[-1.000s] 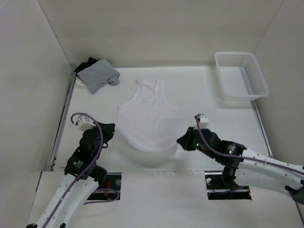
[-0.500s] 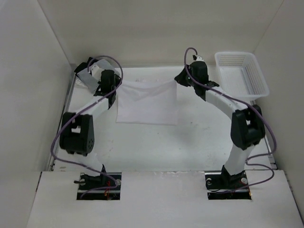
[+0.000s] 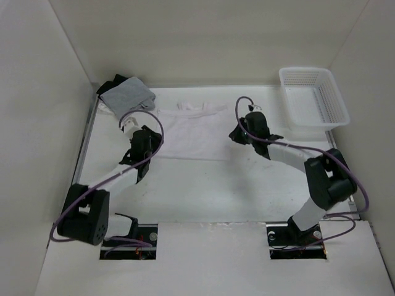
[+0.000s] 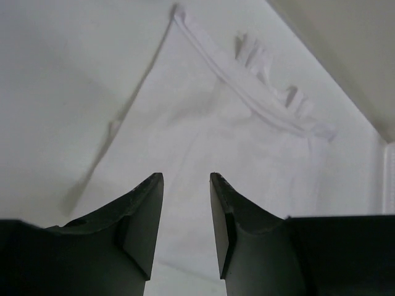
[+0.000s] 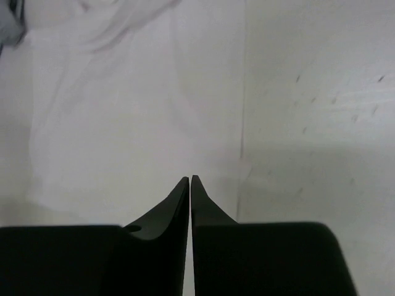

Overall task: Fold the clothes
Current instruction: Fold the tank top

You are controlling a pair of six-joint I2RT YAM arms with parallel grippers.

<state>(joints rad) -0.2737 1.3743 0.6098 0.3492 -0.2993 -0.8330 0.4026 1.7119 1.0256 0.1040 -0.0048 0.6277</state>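
The white shirt (image 3: pixel 191 132) lies folded in half toward 12 o'clock on the table (image 3: pixel 203 185); with the left gripper (image 4: pixel 185 179) parted and empty and the right gripper (image 5: pixel 190 180) closed on nothing, the next fold probably wants both layers pinched together at the shirt's 6 o'clock edge.

Hidden or cropped
Beyond the left hand (image 4: pixel 185 179), the black garment (image 3: pixel 113 81) lies mostly under the grey garment (image 3: pixel 127 96); the white shirt (image 4: pixel 247 154) is partly hidden behind that hand's fingers (image 4: pixel 141 216); ahead of the right hand (image 5: pixel 190 180), it runs off-frame.

Grey garment (image 3: pixel 126 97) overlaps black garment (image 3: pixel 114 82); basket (image 3: pixel 303 69) far right.
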